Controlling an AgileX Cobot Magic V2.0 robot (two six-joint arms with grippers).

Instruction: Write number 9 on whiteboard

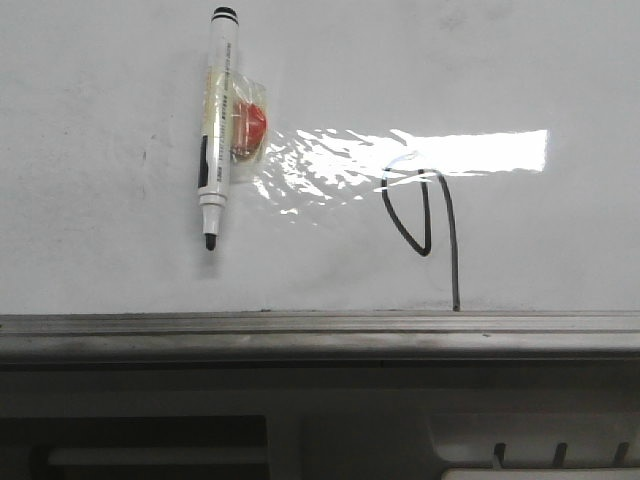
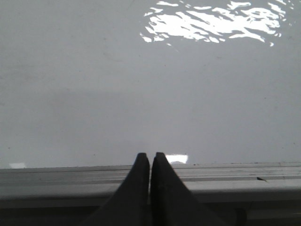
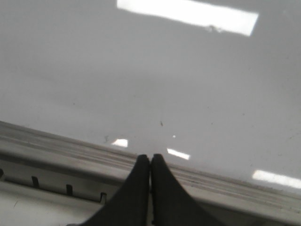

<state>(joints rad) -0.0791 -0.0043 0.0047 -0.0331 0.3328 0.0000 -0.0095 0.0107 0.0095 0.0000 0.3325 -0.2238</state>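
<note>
The whiteboard fills the front view, glossy white with a wrinkled glare patch. The number 9 is drawn on it in thin black line: a pointed loop with a long straight tail that reaches the grey rail. An uncapped white marker with a black tip lies on the board at the left, on a clear wrapper with a red piece. My left gripper is shut and empty over the board's rail. My right gripper is shut and empty over the rail. Neither gripper shows in the front view.
The grey metal rail runs along the board's near edge. Below it is a dark gap and a light slotted part of the robot's base. Bright lamp reflections lie on the board.
</note>
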